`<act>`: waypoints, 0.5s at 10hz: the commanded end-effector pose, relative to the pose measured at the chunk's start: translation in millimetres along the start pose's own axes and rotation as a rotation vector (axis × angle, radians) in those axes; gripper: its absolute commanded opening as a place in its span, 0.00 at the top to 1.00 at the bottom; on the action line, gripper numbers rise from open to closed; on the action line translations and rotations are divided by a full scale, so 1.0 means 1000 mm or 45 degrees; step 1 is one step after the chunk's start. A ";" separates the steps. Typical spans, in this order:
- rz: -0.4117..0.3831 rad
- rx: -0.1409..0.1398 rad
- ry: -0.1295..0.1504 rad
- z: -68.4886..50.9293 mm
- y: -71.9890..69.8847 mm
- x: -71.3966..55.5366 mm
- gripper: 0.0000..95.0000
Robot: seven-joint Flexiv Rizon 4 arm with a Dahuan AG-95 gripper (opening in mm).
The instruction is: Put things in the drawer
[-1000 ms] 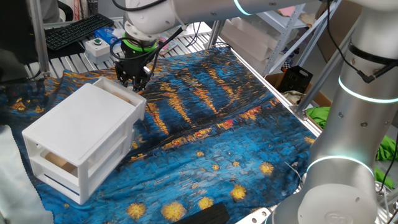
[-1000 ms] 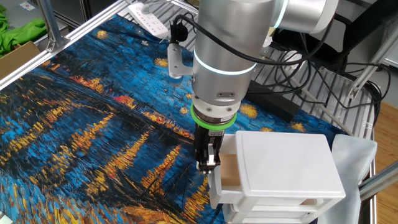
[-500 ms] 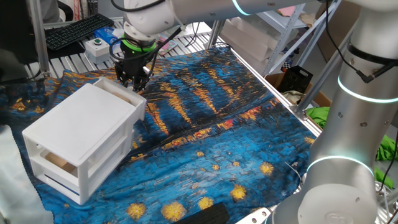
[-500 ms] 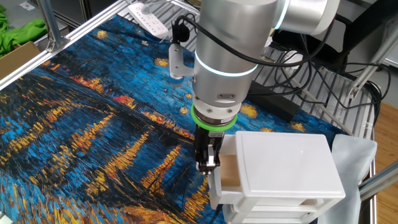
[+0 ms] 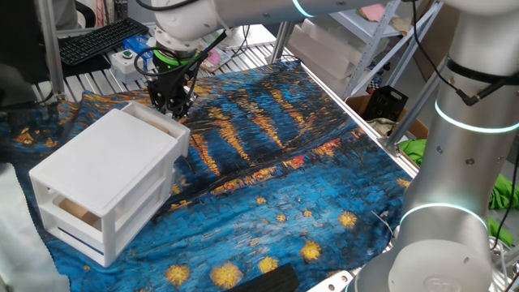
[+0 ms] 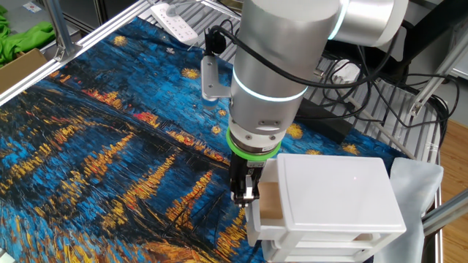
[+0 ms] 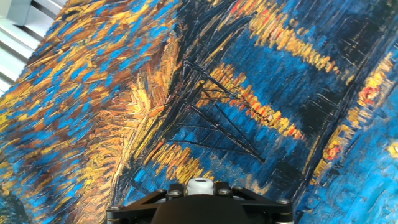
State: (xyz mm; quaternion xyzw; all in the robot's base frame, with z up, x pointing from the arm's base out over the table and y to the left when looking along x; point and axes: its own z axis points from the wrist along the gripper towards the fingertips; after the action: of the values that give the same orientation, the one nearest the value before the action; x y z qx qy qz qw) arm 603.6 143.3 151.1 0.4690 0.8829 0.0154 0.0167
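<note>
Hovering beside one drawer (image 6: 265,201) with a bare tan bottom, gripper (image 6: 244,191) spacing unreadable.

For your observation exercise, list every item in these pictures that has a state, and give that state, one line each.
Upper white plastic drawer: pulled partly out, its flat tan bottom showing.
Tan bottom of that drawer: bare.
Lower white drawer: holds something tan.
Black two-finger gripper: beside the open drawer, nothing visibly held.

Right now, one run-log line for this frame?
end effector: beside upper drawer front, jaws unclear | drawer: partly open | block: none seen
</note>
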 end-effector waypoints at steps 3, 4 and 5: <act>0.027 0.013 -0.001 -0.001 -0.003 0.002 1.00; 0.034 0.016 0.006 -0.002 -0.004 0.003 1.00; 0.042 0.017 0.009 -0.002 -0.004 0.004 1.00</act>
State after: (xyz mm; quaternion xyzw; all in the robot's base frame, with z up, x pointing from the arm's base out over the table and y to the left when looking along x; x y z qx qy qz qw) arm 599.1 145.2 153.6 0.4838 0.8751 0.0110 0.0088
